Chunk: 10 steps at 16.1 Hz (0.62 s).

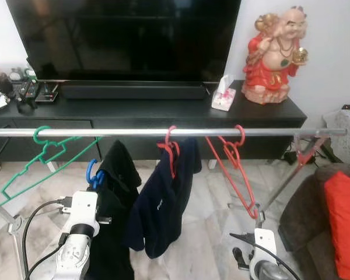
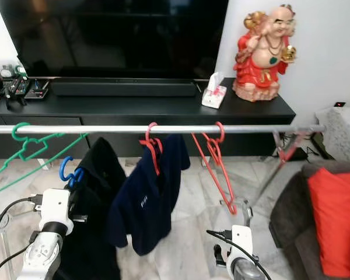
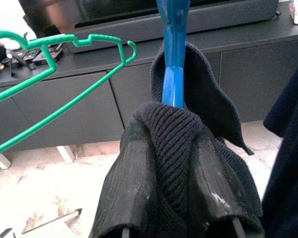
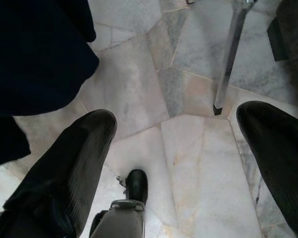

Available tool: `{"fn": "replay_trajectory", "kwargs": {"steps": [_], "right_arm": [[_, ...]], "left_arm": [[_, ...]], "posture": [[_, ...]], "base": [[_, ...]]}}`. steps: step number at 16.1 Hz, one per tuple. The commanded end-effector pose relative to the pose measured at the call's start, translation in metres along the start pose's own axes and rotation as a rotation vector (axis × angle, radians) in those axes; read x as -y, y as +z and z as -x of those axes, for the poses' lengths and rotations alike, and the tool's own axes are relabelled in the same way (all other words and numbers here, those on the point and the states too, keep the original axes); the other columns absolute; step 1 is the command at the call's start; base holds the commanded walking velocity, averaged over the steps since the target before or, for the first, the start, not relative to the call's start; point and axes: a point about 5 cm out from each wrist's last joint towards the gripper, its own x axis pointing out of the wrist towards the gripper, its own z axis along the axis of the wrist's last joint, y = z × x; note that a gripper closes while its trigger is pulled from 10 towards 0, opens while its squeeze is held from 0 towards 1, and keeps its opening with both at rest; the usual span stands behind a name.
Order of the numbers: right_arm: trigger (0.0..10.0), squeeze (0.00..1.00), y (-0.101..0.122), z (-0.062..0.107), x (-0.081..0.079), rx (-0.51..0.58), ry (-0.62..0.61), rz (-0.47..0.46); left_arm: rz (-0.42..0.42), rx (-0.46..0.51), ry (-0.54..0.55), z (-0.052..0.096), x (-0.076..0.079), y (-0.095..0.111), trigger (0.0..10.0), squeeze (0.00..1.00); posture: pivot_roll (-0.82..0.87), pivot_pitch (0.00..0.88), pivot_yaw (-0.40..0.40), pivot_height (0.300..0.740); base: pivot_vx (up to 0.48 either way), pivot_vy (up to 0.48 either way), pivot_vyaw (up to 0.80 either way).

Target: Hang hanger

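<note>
Gripping the black garment [image 3: 174,163] on its blue hanger [image 1: 93,175], my left gripper [image 3: 176,198] has both fingers pinched on the knit collar below the silver rail [image 1: 163,132], between the green hanger [image 1: 41,153] and the navy shirt [image 1: 163,198]. My right gripper [image 4: 184,163] hangs low over the marble floor [image 4: 188,148], fingers spread wide.

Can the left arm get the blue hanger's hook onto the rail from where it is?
Probably yes: the left gripper holds the blue hanger with its black garment just below the rail, between the green hanger and the navy garment.
</note>
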Motion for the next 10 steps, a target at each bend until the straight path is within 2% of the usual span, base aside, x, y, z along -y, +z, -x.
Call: {"fn": "replay_trajectory", "kwargs": {"steps": [1, 9, 10], "right_arm": [[10.0, 0.0, 0.0005, 0.0, 0.0012, -0.005, 0.001, 0.006], [10.0, 0.0, 0.0, 0.0001, 0.0015, -0.009, 0.004, 0.01], [10.0, 0.0, 0.0001, 0.0, 0.0015, -0.009, 0.006, 0.011]], "left_arm": [[0.003, 0.08, -0.007, -0.0064, 0.002, 0.0154, 10.0, 0.0], [0.012, 0.104, -0.025, -0.0045, 0.0045, 0.0184, 10.0, 0.0], [-0.004, 0.113, -0.046, -0.0036, 0.007, 0.0192, 10.0, 0.0]], "posture": [[-0.02, 0.0, -0.062, 0.74], [-0.02, 0.0, -0.064, 0.74], [-0.02, 0.0, -0.064, 0.74]], "base": [[0.345, 0.0, 0.0], [0.3, 0.0, 0.0], [0.0, 0.0, 0.0]]}}
